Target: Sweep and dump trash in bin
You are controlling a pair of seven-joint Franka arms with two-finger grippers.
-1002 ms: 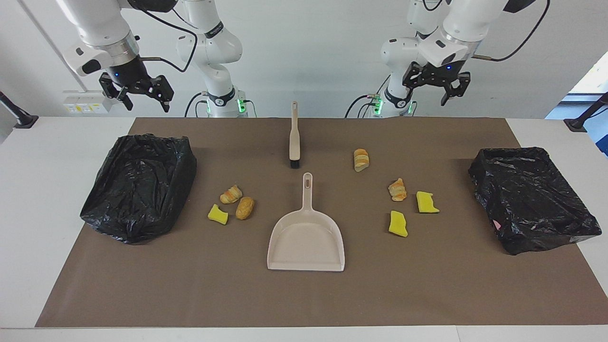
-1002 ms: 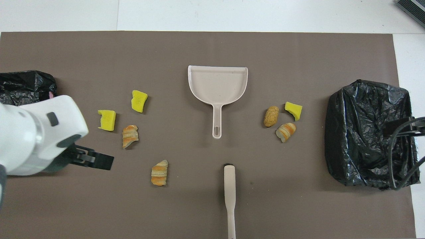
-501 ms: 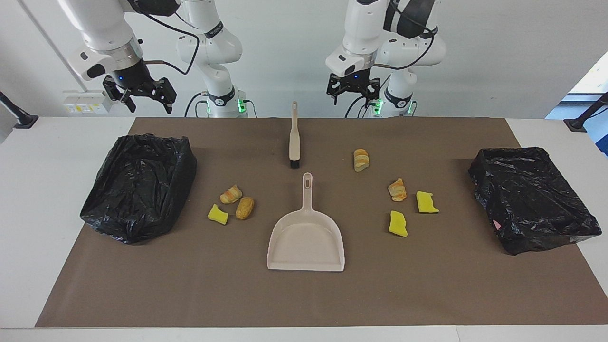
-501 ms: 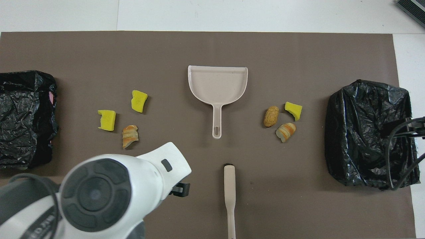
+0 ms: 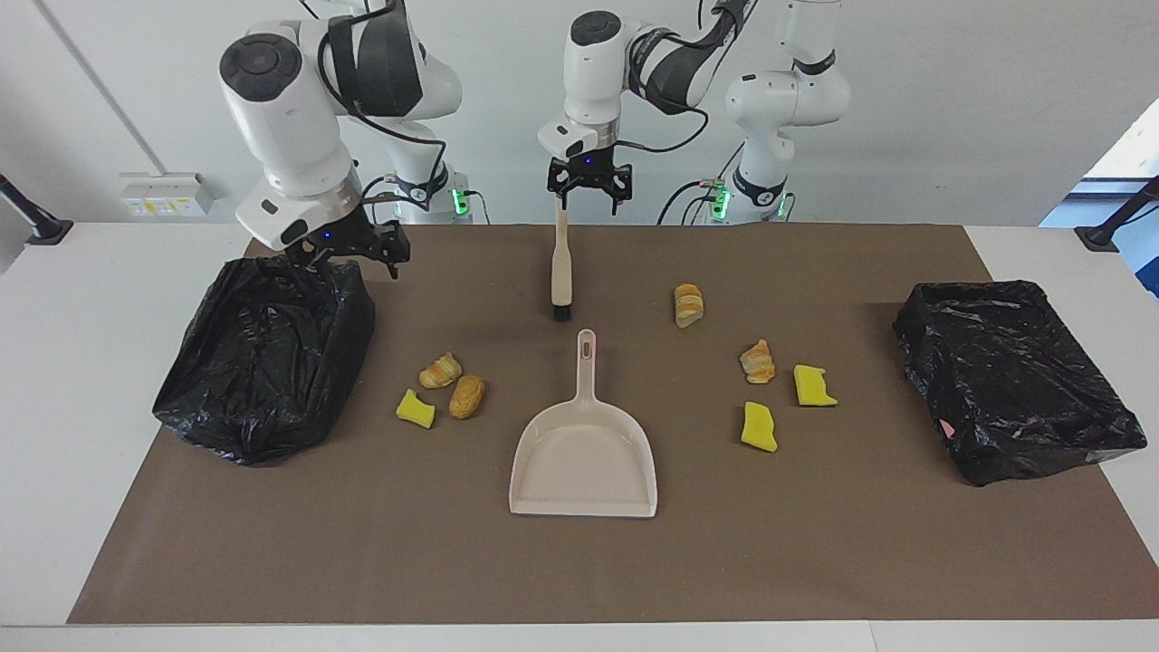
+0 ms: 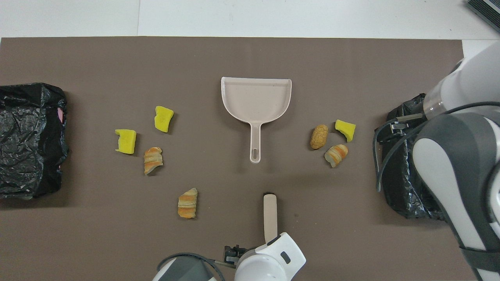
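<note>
The left gripper (image 5: 589, 186) hangs over the tip of the brush (image 5: 561, 263) handle, fingers spread and pointing down, holding nothing. Whether the fingers touch the handle cannot be told. In the overhead view the arm's wrist covers that end of the handle.

The right gripper (image 5: 349, 249) is over the edge of the black bin (image 5: 263, 358) at the right arm's end of the table, the edge nearest the dustpan. Its fingers are spread and hold nothing.

The brush lies on the brown mat (image 5: 579, 561) with its handle toward the robots and its dark bristles pointing at the dustpan (image 5: 584, 462). The dustpan lies just farther from the robots, its handle toward the brush and its mouth facing away. The two are near but apart.

The trash lies loose on the mat in two groups. Toward the right arm's end are a yellow chunk (image 5: 416, 409), a striped bread piece (image 5: 440, 370) and a tan bread piece (image 5: 467, 397), close together between the dustpan and the bin. Toward the left arm's end are two yellow chunks (image 5: 759, 426) (image 5: 813, 386) and a striped piece (image 5: 758, 361), with another striped piece (image 5: 688, 304) lying alone nearer to the robots, beside the brush.

A second black bin (image 5: 1014, 380) sits at the left arm's end of the table.
</note>
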